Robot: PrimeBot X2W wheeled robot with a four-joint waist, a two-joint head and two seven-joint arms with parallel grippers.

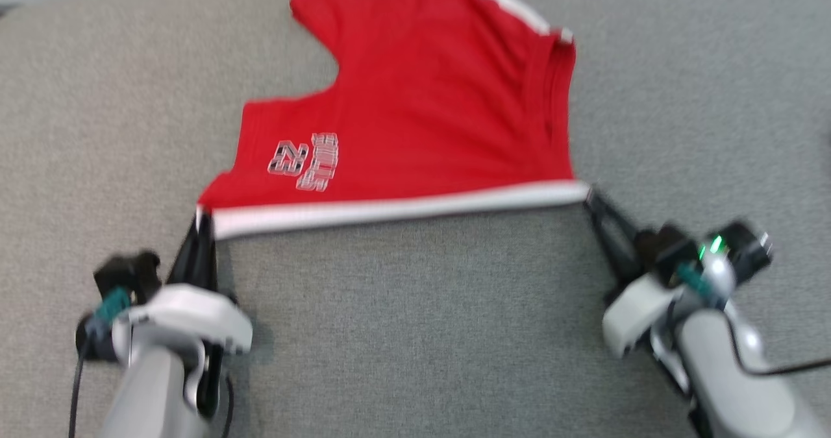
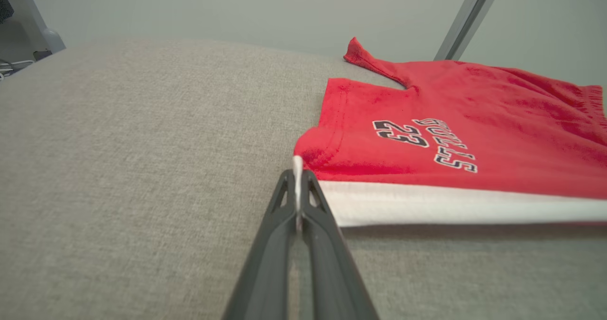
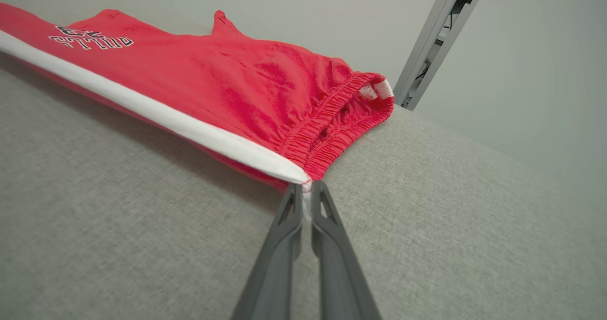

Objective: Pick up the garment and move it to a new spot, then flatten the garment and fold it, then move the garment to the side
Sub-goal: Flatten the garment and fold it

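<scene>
We note the garment (image 1: 422,100), red with a white band (image 1: 396,207) along its near edge, spread on the grey woven surface (image 1: 415,347). Its far end reaches the surface's back edge. The weave is plain and even. Behind it stand a pale wall (image 2: 213,7) and a slanted grey metal post (image 3: 429,45). Some cables (image 2: 9,66) lie off the surface's corner in the left wrist view.

The white band runs taut from corner to corner between the two arms. The left gripper (image 1: 202,220) is closed on the band's left corner, near the printed "23" lettering (image 1: 305,159). We see a sliver of white cloth pinched between its tips. The right gripper (image 1: 592,198) is clamped likewise on the right corner, just where the band meets the gathered elastic waistband (image 3: 332,116). The near edge sits slightly raised, with a shadow under it. The rest of the cloth rests on the surface.

Both pale forearms (image 1: 156,386) hang low over the bare weave on the near side, well apart. A green light (image 1: 711,244) glows on the right wrist. The head view is blurred.
</scene>
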